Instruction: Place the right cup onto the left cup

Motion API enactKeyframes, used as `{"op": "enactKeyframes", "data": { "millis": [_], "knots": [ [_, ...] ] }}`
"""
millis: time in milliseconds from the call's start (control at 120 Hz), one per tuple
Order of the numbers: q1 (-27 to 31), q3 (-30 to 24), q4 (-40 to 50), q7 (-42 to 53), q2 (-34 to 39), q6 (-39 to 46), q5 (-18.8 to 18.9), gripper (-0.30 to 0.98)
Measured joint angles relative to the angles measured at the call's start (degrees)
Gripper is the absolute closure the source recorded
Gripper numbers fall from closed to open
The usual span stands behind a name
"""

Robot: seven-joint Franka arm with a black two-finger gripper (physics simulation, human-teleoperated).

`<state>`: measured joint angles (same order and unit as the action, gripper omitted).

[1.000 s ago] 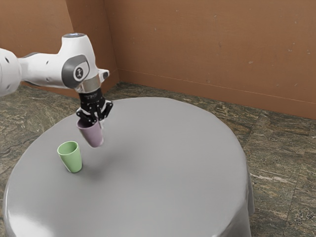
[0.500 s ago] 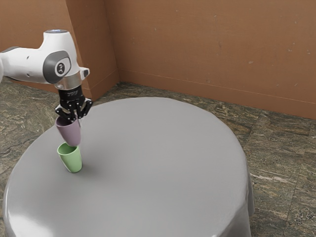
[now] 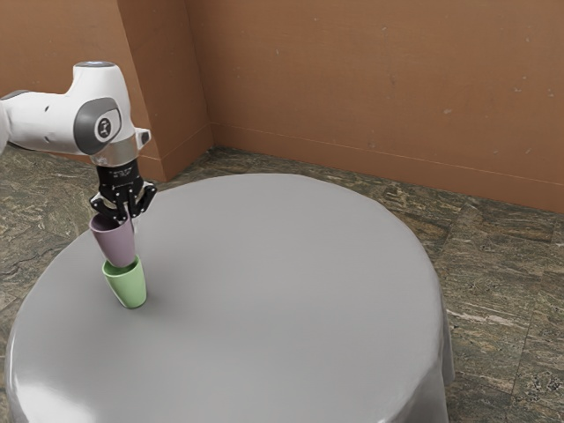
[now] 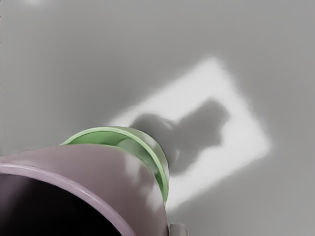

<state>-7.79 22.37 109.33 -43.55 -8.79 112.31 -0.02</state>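
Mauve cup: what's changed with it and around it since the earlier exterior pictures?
The mauve cup has moved toward the exterior view's left, then down a little, its base now at the mouth of the green cup. The hand moved with it, gripping it near the rim throughout; nothing was let go. The green cup and table stayed put.

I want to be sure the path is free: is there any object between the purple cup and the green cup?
Nothing visible stands in the way. The end effector holds the purple cup with its base at the opening of the green cup, partly hiding that opening.
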Motion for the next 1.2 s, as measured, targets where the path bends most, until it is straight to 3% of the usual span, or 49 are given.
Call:
{"op": "enactKeyframes", "data": {
  "millis": [475,650,775,1008,1200],
  "knots": [
    [0.12,0.38,0.3,-0.41,0.58,-0.15,0.0,0.78],
    [0.11,0.4,0.22,-0.22,0.65,-0.02,-0.24,0.4],
    [0.11,0.4,0.21,-0.12,0.74,-0.02,-0.3,0.23],
    [-1.67,0.0,-4.83,2.31,5.28,-3.5,2.61,0.08],
    [-1.68,-5.47,-12.26,14.39,7.74,-9.26,3.15,0.04]
  ]
}}
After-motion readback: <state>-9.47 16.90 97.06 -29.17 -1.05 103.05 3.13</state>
